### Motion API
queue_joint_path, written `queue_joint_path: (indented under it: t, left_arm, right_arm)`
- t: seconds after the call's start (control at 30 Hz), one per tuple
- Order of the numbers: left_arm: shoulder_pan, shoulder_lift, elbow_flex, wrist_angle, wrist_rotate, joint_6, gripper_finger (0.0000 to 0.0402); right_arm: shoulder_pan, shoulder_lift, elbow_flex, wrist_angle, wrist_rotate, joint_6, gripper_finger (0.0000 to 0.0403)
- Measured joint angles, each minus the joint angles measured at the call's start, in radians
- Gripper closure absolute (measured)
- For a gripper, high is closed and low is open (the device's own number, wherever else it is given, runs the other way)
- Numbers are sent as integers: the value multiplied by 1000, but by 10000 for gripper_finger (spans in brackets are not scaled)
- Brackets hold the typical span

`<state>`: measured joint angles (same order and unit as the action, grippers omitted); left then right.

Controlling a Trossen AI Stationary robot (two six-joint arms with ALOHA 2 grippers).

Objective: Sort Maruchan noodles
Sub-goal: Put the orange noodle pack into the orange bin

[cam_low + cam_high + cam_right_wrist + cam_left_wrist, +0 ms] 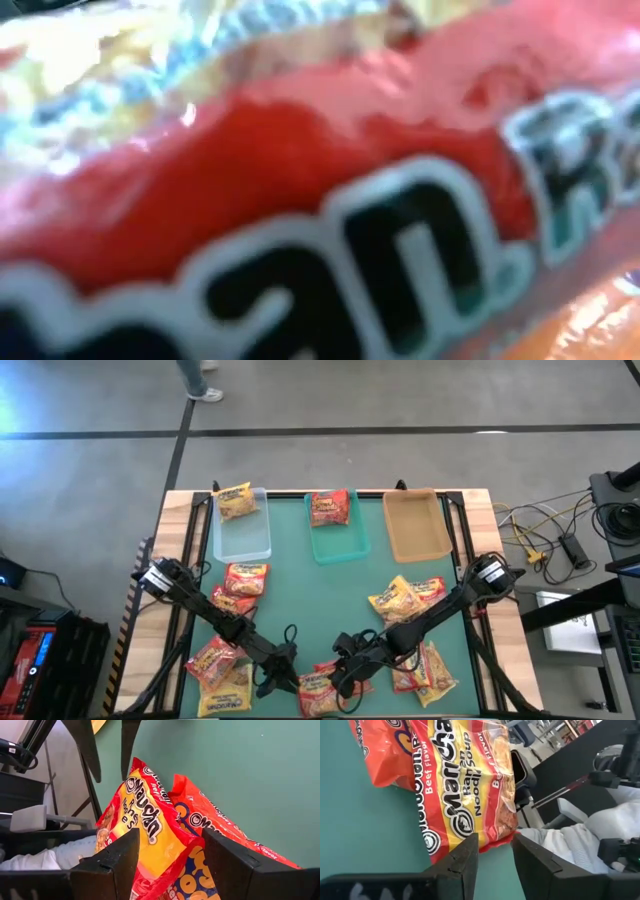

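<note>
Left gripper [495,860] part-open at beef packet [470,785] edge, near table front; right gripper [170,865] open astride same packet

- Three trays stand in a row along the top edge of the table [300,610]: left tray [243,532], middle tray [338,538], right tray [416,528].
- One packet [236,501] lies in the left tray, one packet [330,508] in the middle tray.
- More packets lie at centre left [246,578], lower left [217,660] and centre right [405,598].
- At bottom centre, the left tool [278,682] and right tool [345,682] flank a packet [318,688] lying on another.
</note>
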<state>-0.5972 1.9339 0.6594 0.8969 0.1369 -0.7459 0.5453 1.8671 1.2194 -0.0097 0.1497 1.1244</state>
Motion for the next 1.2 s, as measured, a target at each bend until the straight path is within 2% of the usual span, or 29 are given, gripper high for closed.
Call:
queue_joint_path:
  t: [0.3,0.43,0.57,0.7,0.9,1.07,1.2]
  left_arm:
    - [4,-1,1,-28,-48,20,323]
    - [8,-1,2,-9,-53,75,324]
    - [-1,-3,23,-4,-36,69,324]
    - [-45,-3,57,-40,-24,45,324]
    - [-96,28,139,-137,-68,47,324]
    - [-100,95,204,-166,-68,50,324]
    - [-94,103,210,-165,-83,65,324]
  right_arm:
    - [2,0,0,0,0,-1,200]
    - [2,0,0,0,0,-3,200]
    - [2,0,0,0,0,0,200]
    - [2,0,0,0,0,7,200]
    - [2,0,0,0,8,2,200]
    - [2,0,0,0,9,15,200]
    - [4,0,0,0,9,26,200]
